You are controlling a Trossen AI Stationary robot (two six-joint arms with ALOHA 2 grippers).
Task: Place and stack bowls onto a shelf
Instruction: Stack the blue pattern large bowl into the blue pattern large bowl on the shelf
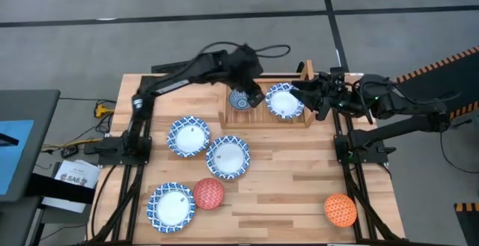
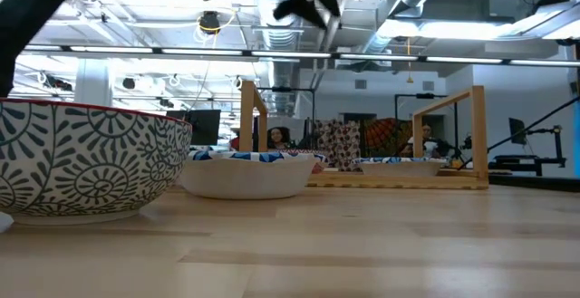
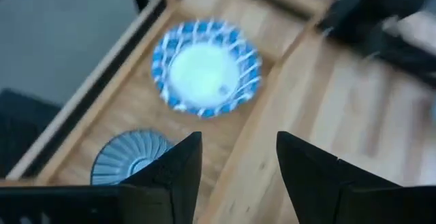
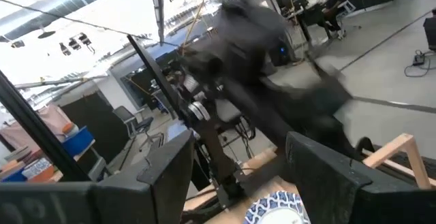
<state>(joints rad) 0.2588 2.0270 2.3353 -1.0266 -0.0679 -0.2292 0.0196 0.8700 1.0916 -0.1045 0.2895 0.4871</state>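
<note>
Left tool [image 1: 251,90] hovers open-fingered above the shelf [image 1: 299,120], beside small blue bowl [image 1: 239,100].

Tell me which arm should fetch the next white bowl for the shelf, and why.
Left. The left gripper hangs open over the small blue bowl on the shelf, and three white bowls, the nearest, lie on its side of the table. The right gripper sits open beside the shelved white bowl, farther from them.

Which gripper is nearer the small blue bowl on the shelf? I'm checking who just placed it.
Left. The left gripper hovers right beside the small blue bowl; the right gripper sits beyond the white bowl.
</note>
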